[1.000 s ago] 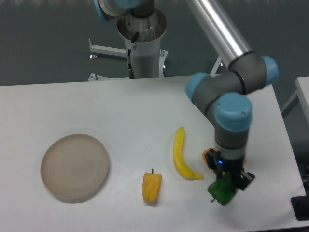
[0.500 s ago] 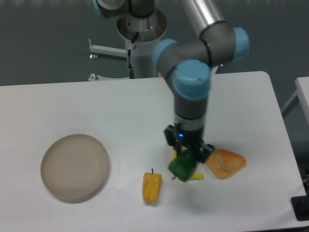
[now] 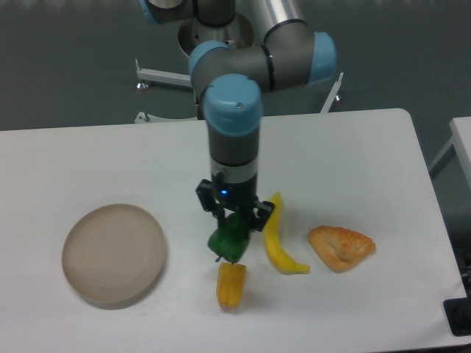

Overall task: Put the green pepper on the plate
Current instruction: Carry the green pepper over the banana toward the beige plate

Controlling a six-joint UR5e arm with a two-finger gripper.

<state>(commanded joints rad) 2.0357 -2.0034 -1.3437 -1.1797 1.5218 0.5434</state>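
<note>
The green pepper (image 3: 227,242) hangs above the table near its middle, held by my gripper (image 3: 232,224), which is shut on its top. It sits just above the orange-yellow pepper (image 3: 231,284) in the image. The beige plate (image 3: 114,254) lies on the table at the left, well apart from the gripper and with nothing on it.
A yellow banana (image 3: 277,237) lies just right of the gripper. A piece of orange-brown pastry (image 3: 341,247) rests further right. The arm's base column (image 3: 218,66) stands at the table's back edge.
The arm has carried the green pepper leftwards, from the front right corner past the banana to the table's middle. The pastry, hidden at first, shows now.
</note>
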